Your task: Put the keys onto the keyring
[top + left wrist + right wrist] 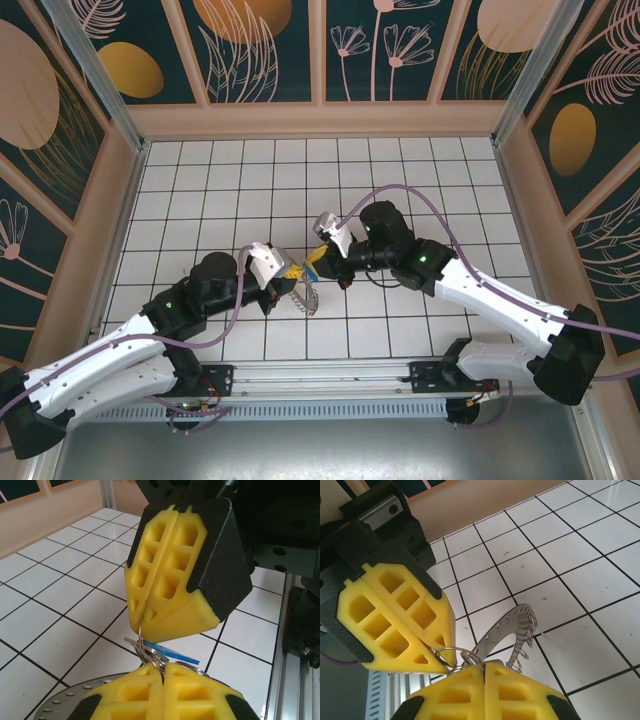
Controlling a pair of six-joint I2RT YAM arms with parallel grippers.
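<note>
My two yellow-padded grippers meet tip to tip above the tiles. The left gripper (287,272) (164,672) is shut, with a wire loop (150,652) of the keyring pinched in its seam. The right gripper (322,255) (484,666) is shut too, with a thin wire ring (452,655) running into its seam. The key (175,652), blue head and short silvery blade, hangs among the loops between the two tips. The grey perforated keyring (303,297) (515,627) (65,700) tilts below and beyond the fingers, loops fringing its rim.
White tiled floor (400,180) with dark grout lines, walled by beige panels. An aluminium rail (330,385) carrying both arm bases runs along the near edge. The right arm's purple cable (440,205) arcs over the tiles.
</note>
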